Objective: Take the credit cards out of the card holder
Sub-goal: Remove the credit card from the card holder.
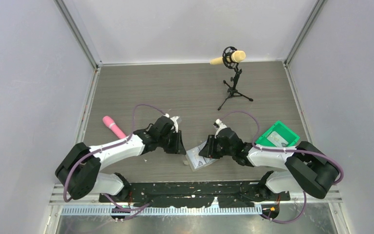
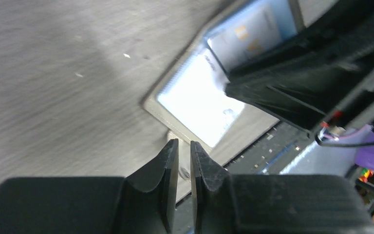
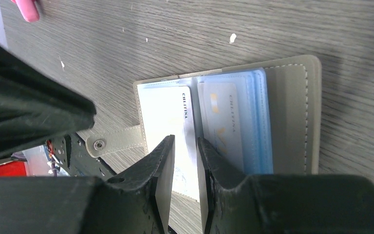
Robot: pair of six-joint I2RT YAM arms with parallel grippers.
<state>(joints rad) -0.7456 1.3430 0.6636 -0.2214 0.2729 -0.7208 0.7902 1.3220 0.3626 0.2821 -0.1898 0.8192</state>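
Observation:
The card holder (image 1: 200,157) lies open on the table between my two grippers, grey-olive outside (image 3: 292,117) and light blue inside. A white credit card (image 3: 165,112) lies inside its edges. A second pale card (image 3: 221,117) sits in a clear blue pocket. My right gripper (image 3: 185,141) stands over the white card, jaws apart, with nothing pinched between them. My left gripper (image 2: 184,145) hovers over the holder's snap strap (image 3: 119,139), jaws a narrow slit apart. The strap lies flat, not gripped.
A green bin (image 1: 276,136) holding a pale card sits behind the right arm. A pink object (image 1: 113,126) lies behind the left arm. A microphone on a small tripod (image 1: 233,73) stands at the back. The black base plate (image 1: 195,192) borders the holder's near side.

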